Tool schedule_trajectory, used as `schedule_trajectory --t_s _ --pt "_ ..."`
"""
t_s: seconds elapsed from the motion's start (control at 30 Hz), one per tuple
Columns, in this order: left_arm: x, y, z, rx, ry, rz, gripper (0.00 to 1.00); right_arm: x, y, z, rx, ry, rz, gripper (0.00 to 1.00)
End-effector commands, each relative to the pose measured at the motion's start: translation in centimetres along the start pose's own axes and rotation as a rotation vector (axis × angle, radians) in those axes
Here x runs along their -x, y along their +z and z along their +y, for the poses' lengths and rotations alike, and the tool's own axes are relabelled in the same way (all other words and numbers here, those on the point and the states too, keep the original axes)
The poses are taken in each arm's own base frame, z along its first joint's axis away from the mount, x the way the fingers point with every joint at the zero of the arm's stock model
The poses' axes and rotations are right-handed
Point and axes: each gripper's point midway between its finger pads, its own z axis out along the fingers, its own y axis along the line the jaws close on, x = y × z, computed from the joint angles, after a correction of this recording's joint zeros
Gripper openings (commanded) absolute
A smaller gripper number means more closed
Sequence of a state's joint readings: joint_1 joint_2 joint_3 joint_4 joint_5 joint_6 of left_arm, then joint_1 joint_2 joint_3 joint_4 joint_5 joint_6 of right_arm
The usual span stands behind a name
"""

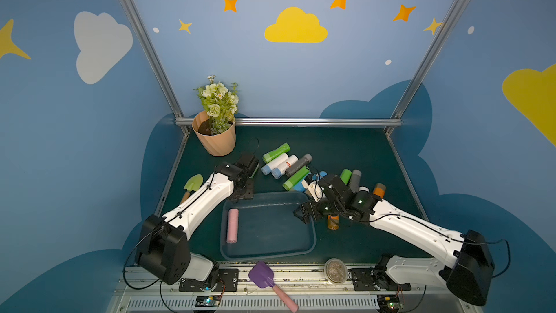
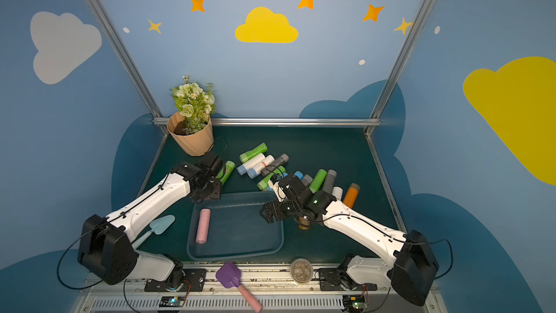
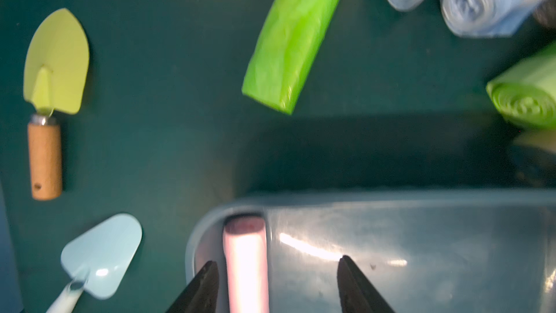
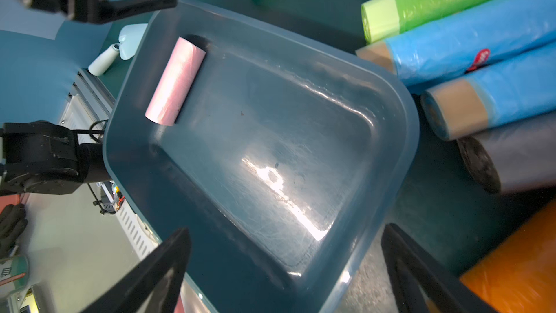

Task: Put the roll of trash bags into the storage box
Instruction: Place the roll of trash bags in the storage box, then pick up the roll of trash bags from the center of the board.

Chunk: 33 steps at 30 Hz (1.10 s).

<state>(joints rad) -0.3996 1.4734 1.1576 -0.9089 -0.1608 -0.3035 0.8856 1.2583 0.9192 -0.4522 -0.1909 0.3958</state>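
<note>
Nearest you, on the front rail, lie one purple trowel [image 1: 261, 275] and one round tub [image 1: 336, 270]. Just beyond sits the single storage box [image 1: 267, 256], with one pink roll [image 1: 232, 225] lying flat along its left wall. Both arms reach forward and angle inward over the box. Your left end effector [image 3: 277, 260] hangs over the far-left corner, its fingers part-open beyond the pink roll's far end and gripping nothing. Your right end effector [image 4: 285, 230] hovers over the right rim, spread wide and empty. Two more trowels, one yellow-green [image 3: 55, 64] and one pale blue [image 3: 100, 254], lie on the bench [image 1: 346, 152] at left. Farther back, more than ten loose rolls [image 1: 296, 176] are heaped. The right arm hides some, so you cannot count them exactly. One flowerpot [image 1: 215, 140] stands farthest.
</note>
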Motion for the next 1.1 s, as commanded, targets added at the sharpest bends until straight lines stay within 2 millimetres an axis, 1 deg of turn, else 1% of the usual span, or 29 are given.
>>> schedule_trajectory --t_s 0.0,0.2,0.33,0.5,0.6,0.83,0.93,1.07 --pt "3.8 1.3 -1.2 -0.053 0.094 -0.058 0.64 1.2 0.3 0.8 0.038 -0.025 -0.002 0.97" --pt "8.1 4.7 -1.9 -0.046 0.158 -0.051 0.65 1.7 1.4 -0.2 0.042 -0.011 0.021 0.97" --pt "10.0 7.0 -2.1 -0.023 0.193 -0.038 0.66 1.9 1.8 -1.2 0.046 0.004 0.037 0.97" --pt "10.8 9.2 -2.9 -0.016 0.224 -0.008 0.66 2.0 1.9 -2.4 0.039 0.023 0.044 0.97" --pt "11.0 10.4 -2.8 0.008 0.231 0.009 0.66 2.0 2.1 -3.0 0.043 0.033 0.054 0.97" --pt "11.2 12.1 -2.6 0.052 0.242 0.019 0.64 1.7 2.8 -3.5 0.05 0.042 0.082 0.97" --pt "11.3 12.7 -2.1 0.086 0.245 0.019 0.62 1.6 3.3 -3.5 0.057 0.041 0.096 0.97" --pt "11.2 13.4 -2.1 0.094 0.25 0.036 0.52 1.9 3.4 -3.3 0.073 0.036 0.098 0.97"
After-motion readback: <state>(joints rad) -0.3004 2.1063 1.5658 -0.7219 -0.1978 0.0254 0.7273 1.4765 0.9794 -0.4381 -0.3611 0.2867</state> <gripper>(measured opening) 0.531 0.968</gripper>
